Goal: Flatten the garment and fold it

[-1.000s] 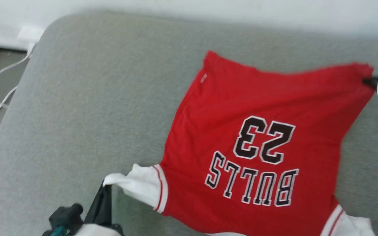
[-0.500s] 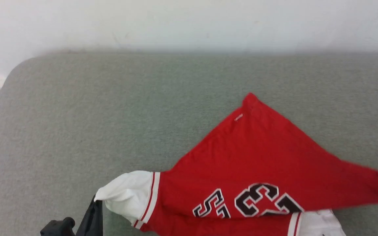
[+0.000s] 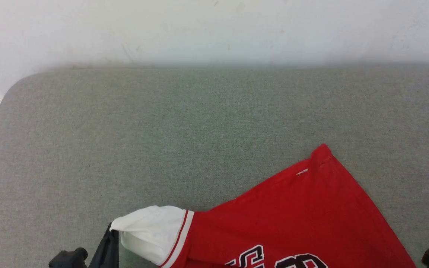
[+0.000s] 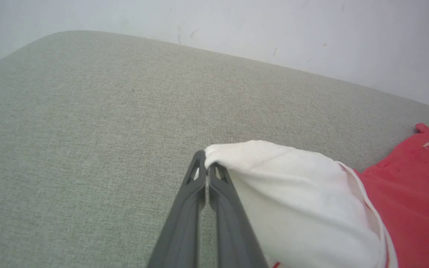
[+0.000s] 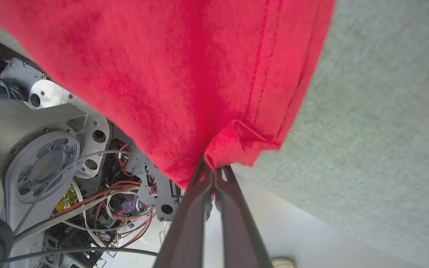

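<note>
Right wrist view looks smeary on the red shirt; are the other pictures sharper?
Right wrist view: the shirt sits close to the lens, soft and blotchy, the grey cushion streaked. Left wrist view: crisp on the white sleeve, light even. Head view: soft, cushion's far edge hazy, no glare.

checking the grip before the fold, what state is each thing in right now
jersey, lettering up, gripped at two ends, far corner lying on the grey pad, not flat yet
sleeve, white, puffed up, pulled out by its tip
left pincer, shut on the sleeve tip
right pincer, shut on a bunched red corner of the jersey
</note>
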Available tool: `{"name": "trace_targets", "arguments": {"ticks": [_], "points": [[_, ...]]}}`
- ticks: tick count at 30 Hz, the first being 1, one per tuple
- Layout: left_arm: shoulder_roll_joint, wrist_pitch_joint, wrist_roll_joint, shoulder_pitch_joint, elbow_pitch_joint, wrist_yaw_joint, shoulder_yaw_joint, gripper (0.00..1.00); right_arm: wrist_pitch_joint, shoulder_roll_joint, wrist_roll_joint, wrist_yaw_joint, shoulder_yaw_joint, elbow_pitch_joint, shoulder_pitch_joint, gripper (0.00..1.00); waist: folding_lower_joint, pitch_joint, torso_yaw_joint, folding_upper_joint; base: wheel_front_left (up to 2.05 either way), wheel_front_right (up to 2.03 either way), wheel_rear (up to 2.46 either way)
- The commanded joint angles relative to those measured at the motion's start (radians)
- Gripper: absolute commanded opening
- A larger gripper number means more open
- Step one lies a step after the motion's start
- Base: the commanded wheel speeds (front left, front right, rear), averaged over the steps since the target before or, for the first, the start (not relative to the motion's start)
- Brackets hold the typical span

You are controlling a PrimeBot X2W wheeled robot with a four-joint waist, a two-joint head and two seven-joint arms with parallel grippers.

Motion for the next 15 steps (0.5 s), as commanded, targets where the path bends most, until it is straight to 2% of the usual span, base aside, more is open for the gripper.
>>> {"name": "trace_targets", "arguments": {"ticks": [1, 9, 11, 15], "points": [[0.005, -0.003, -0.006, 0.007, 0.004, 0.007, 0.0, 0.0, -0.014, 0.006, -0.009, -0.001, -0.031, 0.004, 0.001, 1.0, -0.0001, -0.008, -0.003, 0.0, 0.0, 0.0, 0.0], [0.011, -0.004, -0.008, 0.008, 0.003, 0.01, -0.005, 0.0, -0.055, 0.0, -0.061, -0.001, -0.238, -0.07, -0.107, 1.0, -0.0001, -0.025, 0.002, 0.0, 0.0, 0.0, 0.0], [0.011, -0.003, -0.007, 0.005, 0.001, 0.01, -0.008, 0.0, -0.048, 0.003, -0.071, -0.001, -0.257, -0.083, -0.127, 1.0, -0.0001, -0.023, 0.006, 0.0, 0.0, 0.0, 0.0], [0.009, -0.004, -0.001, -0.017, -0.001, 0.006, -0.024, 0.0, 0.033, 0.058, -0.137, -0.001, -0.314, -0.137, -0.258, 1.0, -0.0001, 0.004, 0.031, 0.0, 0.0, 0.0, 0.0]]}}
